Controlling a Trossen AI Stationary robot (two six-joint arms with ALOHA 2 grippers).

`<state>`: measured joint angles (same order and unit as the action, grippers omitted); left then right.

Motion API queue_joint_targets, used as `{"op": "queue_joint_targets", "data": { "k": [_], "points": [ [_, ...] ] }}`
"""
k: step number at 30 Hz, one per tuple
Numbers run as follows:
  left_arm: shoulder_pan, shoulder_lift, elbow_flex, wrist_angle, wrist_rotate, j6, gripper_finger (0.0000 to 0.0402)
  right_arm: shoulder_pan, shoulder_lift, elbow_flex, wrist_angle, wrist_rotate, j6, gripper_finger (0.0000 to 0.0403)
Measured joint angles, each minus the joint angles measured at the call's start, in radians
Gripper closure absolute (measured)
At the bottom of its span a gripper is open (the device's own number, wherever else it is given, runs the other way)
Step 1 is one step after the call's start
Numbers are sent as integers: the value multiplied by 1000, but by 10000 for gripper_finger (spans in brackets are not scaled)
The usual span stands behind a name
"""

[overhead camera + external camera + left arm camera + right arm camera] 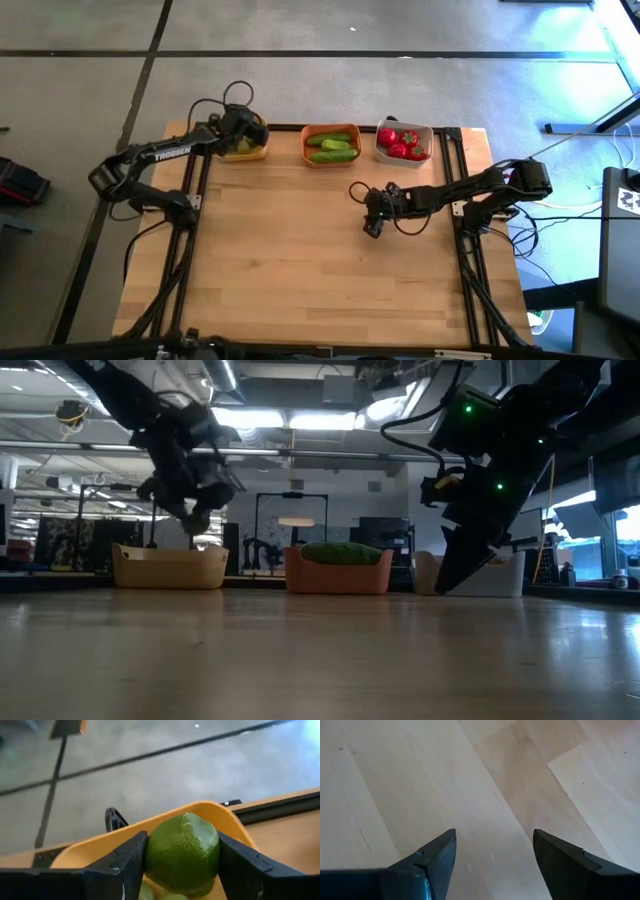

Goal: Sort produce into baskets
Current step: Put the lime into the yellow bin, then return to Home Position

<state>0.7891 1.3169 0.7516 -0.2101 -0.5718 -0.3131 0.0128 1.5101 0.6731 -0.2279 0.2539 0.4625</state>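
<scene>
Three baskets stand in a row along the far edge of the wooden worktop [300,260], which is the biggest thing in view and is bare across its middle and near half. Both dark arms reach in from the sides: the left arm stretches to the far left corner, the right arm angles in from the right edge toward the middle. Of the baskets, the yellow basket [252,153] sits farthest left and is partly covered by the left arm's wrist, the orange basket [331,146] stands in the middle, and the white basket [404,142] is on the right, each a little apart from its neighbour. Green cucumbers [334,147] lie lengthwise in the orange basket, and red tomatoes [402,143] fill the white one. Over the yellow basket, the left hand [182,857] pinches a green lime [182,854] between its two fingers, held just above the basket's rim, with other pale green limes [165,895] showing in the basket beneath it. Lower and nearer the middle, the right hand [492,852] hangs above bare wood with its fingers spread and nothing between them, pointing down at the worktop.
</scene>
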Motion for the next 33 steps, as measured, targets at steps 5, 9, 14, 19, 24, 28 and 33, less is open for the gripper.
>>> {"op": "queue_joint_targets", "data": {
  "k": [5,9,14,19,24,28,33],
  "points": [
    [68,58,-10,7,65,-2,199,0,0,0,2,1,-3,150],
    [89,92,-10,12,63,0,198,0,0,0,2,8,-3,150],
    [91,102,-10,13,46,25,181,0,0,0,2,8,-4,150],
    [91,102,-10,12,36,89,151,0,0,0,5,8,-10,150],
    [88,102,-10,11,33,83,127,0,0,0,23,8,-24,150],
    [57,87,18,-57,50,87,122,0,0,0,22,8,-24,150],
    [-21,26,75,-131,79,114,122,0,0,0,37,31,-44,150]
  ]
}}
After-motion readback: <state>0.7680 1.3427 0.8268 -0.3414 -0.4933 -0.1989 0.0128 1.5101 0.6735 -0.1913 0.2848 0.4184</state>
